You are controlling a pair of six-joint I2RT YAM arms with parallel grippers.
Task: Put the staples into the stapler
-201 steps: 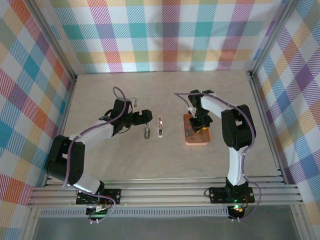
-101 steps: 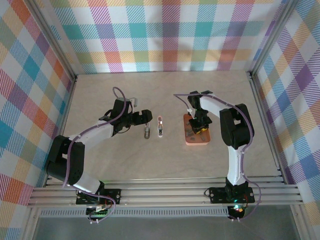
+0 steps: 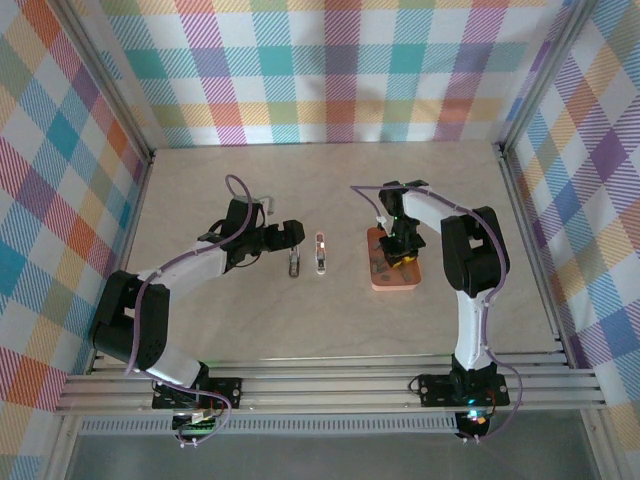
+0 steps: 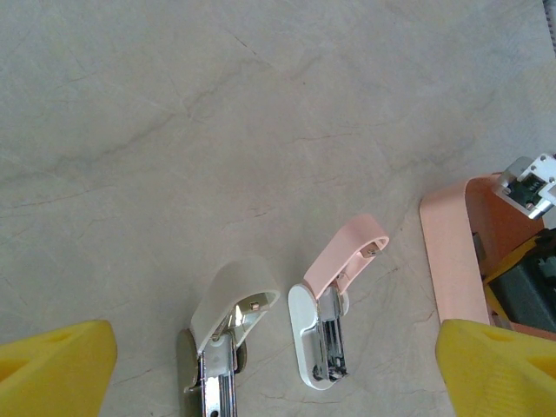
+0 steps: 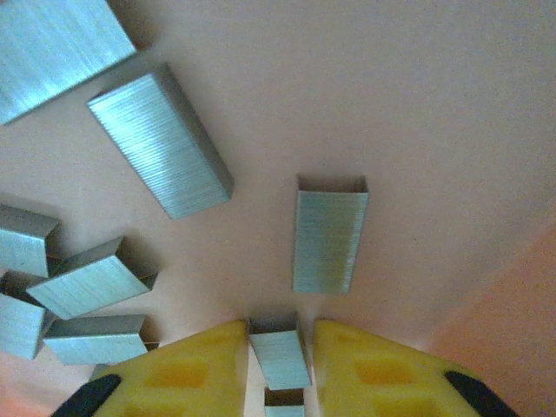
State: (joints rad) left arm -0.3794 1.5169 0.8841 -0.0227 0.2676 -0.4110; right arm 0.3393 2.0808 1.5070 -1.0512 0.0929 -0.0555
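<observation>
Now right hand point(image 5: 280, 360) astride one staple strip point(image 5: 278, 346)

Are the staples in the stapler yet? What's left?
Not yet. Done: the pink stapler lies flipped open on the table. In hand: the right gripper is closing on one staple strip down in the orange tray. Left: carry it over, slide it into the stapler, shut the lid.
</observation>
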